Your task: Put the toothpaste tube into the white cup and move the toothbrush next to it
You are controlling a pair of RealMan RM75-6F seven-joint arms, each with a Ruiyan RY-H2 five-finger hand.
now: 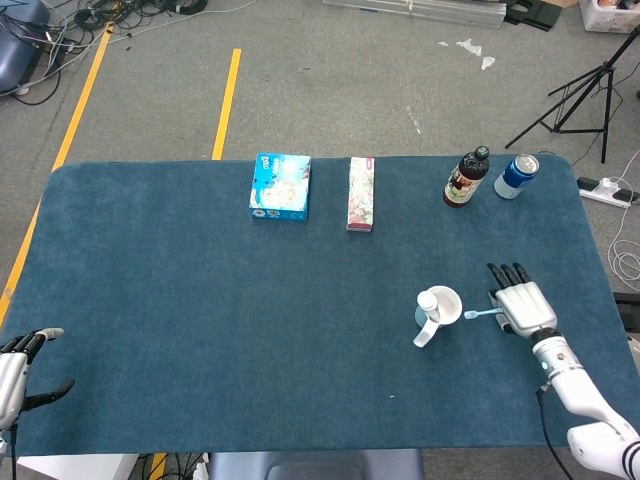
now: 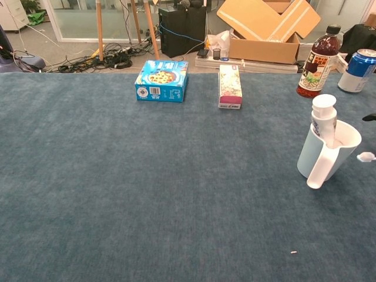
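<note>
the left hand (image 1: 12, 368) sits at the near left corner of the table (image 1: 200, 330), its fingers apart around nothing, well apart from everything the task concerns. near the centre along the far edge lie a blue box (image 1: 281, 186) and a narrow pink box (image 1: 361, 193), neither of them part of the job. further right stands the cup (image 1: 443, 305), with the toothpaste tube (image 2: 324, 119) upright inside it, cap up, so that half of the task looks done. just right of the cup is the toothbrush (image 1: 481, 314); its long axis runs left to right, head toward the cup's rim and handle running under the right hand (image 1: 522, 305). in the chest view the brush head (image 2: 365, 157) shows beside the cup and seems to be off the cloth, so the right hand probably holds the handle, though its fingers lie flat and extended in the head view and the grip itself is hidden. the right hand is by far the nearer to the brush. the coming move turns on that short gap: the brush already points at the cup, so it likely needs only to be laid down alongside it. at the far right stand a dark bottle (image 1: 466, 177) and a blue can (image 1: 517, 175).
</note>
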